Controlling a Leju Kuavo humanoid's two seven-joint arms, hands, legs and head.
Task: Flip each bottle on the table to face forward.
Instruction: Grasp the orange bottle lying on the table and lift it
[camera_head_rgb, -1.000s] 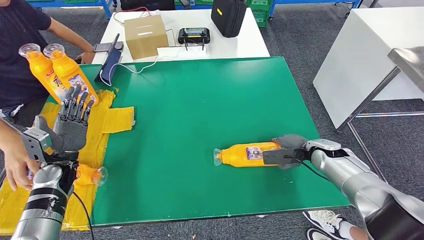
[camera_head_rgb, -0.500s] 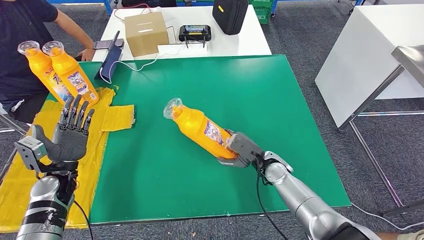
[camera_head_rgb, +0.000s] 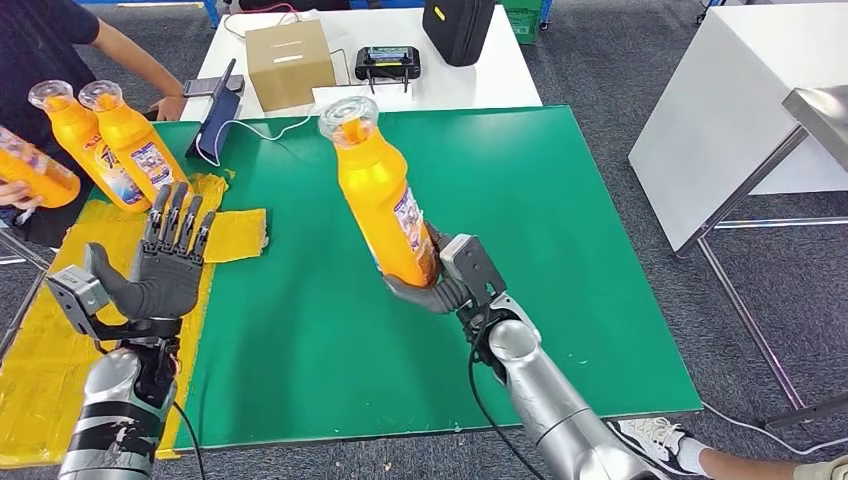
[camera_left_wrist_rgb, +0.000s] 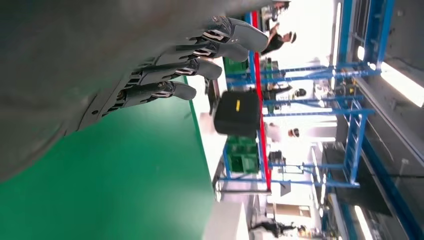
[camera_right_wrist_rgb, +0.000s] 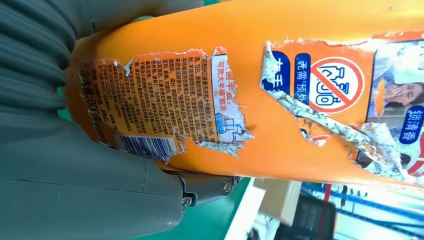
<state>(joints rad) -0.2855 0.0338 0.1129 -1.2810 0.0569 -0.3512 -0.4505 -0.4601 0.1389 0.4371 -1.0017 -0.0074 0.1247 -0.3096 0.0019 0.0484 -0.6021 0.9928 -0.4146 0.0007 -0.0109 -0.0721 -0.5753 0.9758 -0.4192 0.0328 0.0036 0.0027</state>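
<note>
While the right hand (camera_head_rgb: 440, 285) grips its base, the orange bottle (camera_head_rgb: 382, 195) stands nearly upright over the middle of the green table (camera_head_rgb: 560, 250), tilted slightly, clear cap up. The base is held well above the tabletop. Right wrist view: torn label (camera_right_wrist_rgb: 170, 112) with a barcode faces the camera, grey thumb and palm wrapped tight around the bottle's lower end.

Left hand (camera_head_rgb: 165, 270) is raised over the green table's left edge, fingers (camera_left_wrist_rgb: 200, 67) straight and spread, holding nothing.

Left of the green table lies a yellow cloth (camera_head_rgb: 40, 350), one corner lapping onto the green. Two more orange bottles (camera_head_rgb: 110, 145) stand side by side at the far end of that cloth, leaning, labels visible. A person's hand (camera_head_rgb: 12, 190) at the far left holds another orange bottle (camera_head_rgb: 35, 170).

Beyond the green table's far edge, a white table (camera_head_rgb: 470, 85) carries a cardboard box (camera_head_rgb: 290, 62), a handheld controller (camera_head_rgb: 388, 62) and a black case (camera_head_rgb: 458, 30). A blue tablet (camera_head_rgb: 218, 125) leans at the green table's far-left corner. Right of the green table stands a white cabinet (camera_head_rgb: 730, 110).
</note>
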